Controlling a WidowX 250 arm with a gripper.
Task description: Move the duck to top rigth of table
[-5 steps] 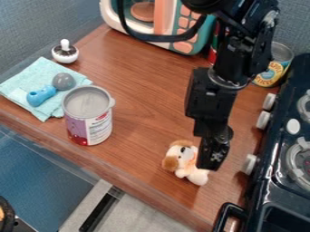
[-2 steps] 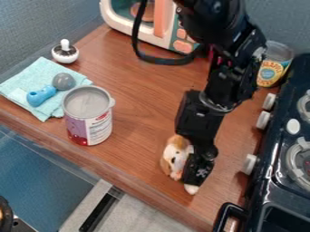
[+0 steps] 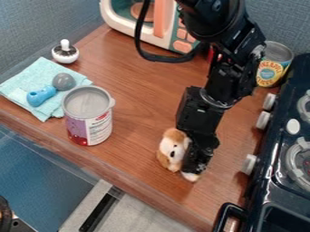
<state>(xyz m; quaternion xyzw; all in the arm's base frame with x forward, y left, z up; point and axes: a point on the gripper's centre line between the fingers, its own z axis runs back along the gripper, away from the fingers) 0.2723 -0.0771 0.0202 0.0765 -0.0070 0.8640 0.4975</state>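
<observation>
The black gripper (image 3: 195,164) is low over the front part of the wooden table (image 3: 142,106), shut on a small plush toy. That toy is a white and tan-brown plush dog (image 3: 171,148) rather than a duck. Its head and brown ears show to the left of the gripper, and a white end pokes out below the fingertips. The gripper hides the toy's right side and middle. Whether the toy touches the tabletop, I cannot tell.
A closed can (image 3: 89,116) stands left of the gripper. Behind it, a light-blue cloth (image 3: 47,72) holds a blue-and-grey toy (image 3: 41,96). A toy microwave (image 3: 158,20) and a yellow-labelled can (image 3: 274,65) stand at the back; the black stove (image 3: 280,170) lines the right.
My gripper has come down and left onto the plush dog. Since the middle frame, both have shifted slightly together toward the table's back.
</observation>
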